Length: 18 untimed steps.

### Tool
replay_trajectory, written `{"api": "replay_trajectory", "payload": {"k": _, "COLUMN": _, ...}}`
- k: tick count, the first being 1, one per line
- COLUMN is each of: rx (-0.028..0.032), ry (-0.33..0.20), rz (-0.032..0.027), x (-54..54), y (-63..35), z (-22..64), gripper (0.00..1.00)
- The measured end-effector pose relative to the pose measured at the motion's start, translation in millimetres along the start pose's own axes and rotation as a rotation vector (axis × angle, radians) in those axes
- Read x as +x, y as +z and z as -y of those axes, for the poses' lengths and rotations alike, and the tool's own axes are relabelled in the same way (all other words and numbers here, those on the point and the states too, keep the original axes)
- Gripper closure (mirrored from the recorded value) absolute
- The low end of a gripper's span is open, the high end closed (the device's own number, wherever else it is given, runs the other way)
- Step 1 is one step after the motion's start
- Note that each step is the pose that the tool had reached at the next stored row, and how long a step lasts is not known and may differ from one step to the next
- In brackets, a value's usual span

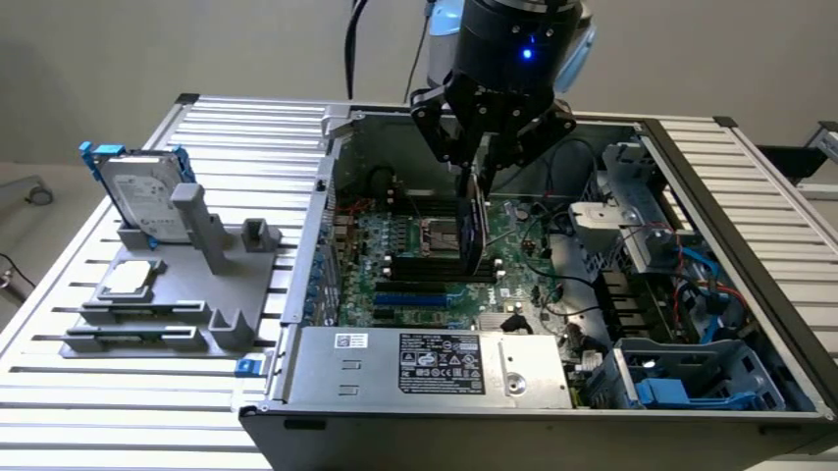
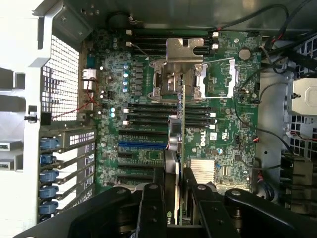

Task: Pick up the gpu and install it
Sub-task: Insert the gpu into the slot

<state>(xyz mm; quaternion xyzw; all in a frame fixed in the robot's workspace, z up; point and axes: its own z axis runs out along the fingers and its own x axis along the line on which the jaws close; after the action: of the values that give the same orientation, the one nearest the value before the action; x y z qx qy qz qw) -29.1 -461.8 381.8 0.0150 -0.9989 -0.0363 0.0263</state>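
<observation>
The pick-up half looks done: the claw [image 1: 482,175] is clamped on the top edge of the gpu [image 1: 474,231]. The card hangs upright and edge-on just above the middle of the motherboard [image 1: 392,250], close to the processor socket [image 2: 173,79]. From the wrist camera I see the two fingers [image 2: 151,208] pinching the thin card, with the motherboard spread out beneath it. The install half, by my reckoning, is not finished: the claw has not let go, and I see no sign that the card is seated. What I can't make out is whether the card's bottom edge touches a slot or hangs clear of the motherboard, because the card itself hides that line. Seen edge-on, its faces are hard to read, and I can't pick out its end bracket. Well off to one side of the motherboard, out on the table [image 1: 235,128], a grey holder [image 1: 216,294] stands with a hard drive [image 1: 137,196] upright in it.
</observation>
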Motion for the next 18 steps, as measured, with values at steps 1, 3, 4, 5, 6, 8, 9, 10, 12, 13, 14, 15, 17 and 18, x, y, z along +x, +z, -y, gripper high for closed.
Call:
{"api": "replay_trajectory", "payload": {"k": 1, "rx": 0.0000, "ry": 0.000, "rz": 0.0000, "x": 0.0, "y": 0.0, "z": 0.0, "gripper": 0.74}}
{"api": "replay_trajectory", "payload": {"k": 3, "rx": 0.0000, "ry": 0.000, "rz": 0.0000, "x": 0.0, "y": 0.0, "z": 0.0, "gripper": 0.74}}
{"api": "replay_trajectory", "payload": {"k": 4, "rx": 0.0000, "ry": 0.000, "rz": 0.0000, "x": 0.0, "y": 0.0, "z": 0.0, "gripper": 0.74}}
{"api": "replay_trajectory", "payload": {"k": 5, "rx": -0.0001, "ry": 0.000, "rz": 0.0000, "x": 0.0, "y": 0.0, "z": 0.0, "gripper": 0.74}}
{"api": "replay_trajectory", "payload": {"k": 6, "rx": 0.0001, "ry": 0.000, "rz": 0.0000, "x": 0.0, "y": 0.1, "z": 0.0, "gripper": 0.74}}
{"api": "replay_trajectory", "payload": {"k": 8, "rx": 0.0007, "ry": -0.015, "rz": -0.0008, "x": 0.2, "y": 1.7, "z": 0.1, "gripper": 0.74}}
{"api": "replay_trajectory", "payload": {"k": 9, "rx": 0.0018, "ry": -0.035, "rz": -0.0022, "x": 0.2, "y": 2.3, "z": 0.1, "gripper": 0.74}}
{"api": "replay_trajectory", "payload": {"k": 10, "rx": 0.0024, "ry": -0.053, "rz": -0.0035, "x": 0.2, "y": 3.0, "z": 0.2, "gripper": 0.74}}
{"api": "replay_trajectory", "payload": {"k": 12, "rx": 0.0020, "ry": -0.088, "rz": -0.0059, "x": 0.2, "y": 4.4, "z": 0.3, "gripper": 0.74}}
{"api": "replay_trajectory", "payload": {"k": 13, "rx": 0.0013, "ry": -0.106, "rz": -0.0071, "x": 0.1, "y": 5.1, "z": 0.4, "gripper": 0.74}}
{"api": "replay_trajectory", "payload": {"k": 14, "rx": 0.0006, "ry": -0.126, "rz": -0.0083, "x": 0.1, "y": 5.8, "z": 0.4, "gripper": 0.74}}
{"api": "replay_trajectory", "payload": {"k": 15, "rx": -0.0003, "ry": -0.144, "rz": -0.0095, "x": 0.0, "y": 6.5, "z": 0.5, "gripper": 0.74}}
{"api": "replay_trajectory", "payload": {"k": 17, "rx": -0.0032, "ry": -0.180, "rz": -0.0116, "x": 0.0, "y": 8.0, "z": 0.6, "gripper": 0.74}}
{"api": "replay_trajectory", "payload": {"k": 18, "rx": -0.0048, "ry": -0.197, "rz": -0.0125, "x": -0.1, "y": 8.8, "z": 0.6, "gripper": 0.74}}
